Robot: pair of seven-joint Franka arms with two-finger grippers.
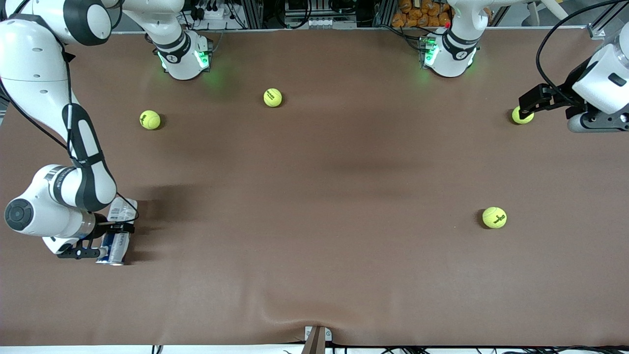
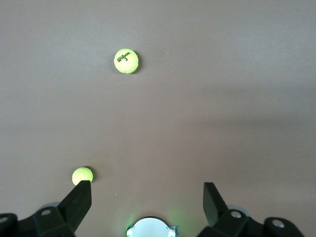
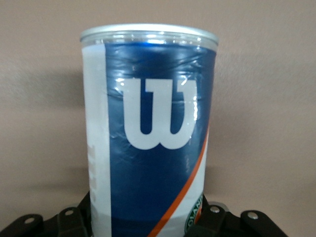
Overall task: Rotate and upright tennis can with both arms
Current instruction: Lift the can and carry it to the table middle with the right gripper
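Note:
The tennis can [image 1: 117, 244] lies at the right arm's end of the table, near the front camera, with its silver rim pointing toward that camera. My right gripper [image 1: 100, 241] is closing on it across its body. In the right wrist view the can [image 3: 148, 123] fills the middle, showing its blue label with a white "W", with a black finger [image 3: 74, 219] on each side. My left gripper [image 1: 527, 104] is open and empty at the left arm's end of the table, high above it. Its fingers [image 2: 79, 197] stand wide apart.
Loose tennis balls lie on the brown table: two near the right arm's base [image 1: 150, 119] [image 1: 272, 97] and one nearer the front camera toward the left arm's end [image 1: 494, 217]. The left wrist view shows two balls [image 2: 126, 60] [image 2: 82, 175] and a lit arm base [image 2: 152, 228].

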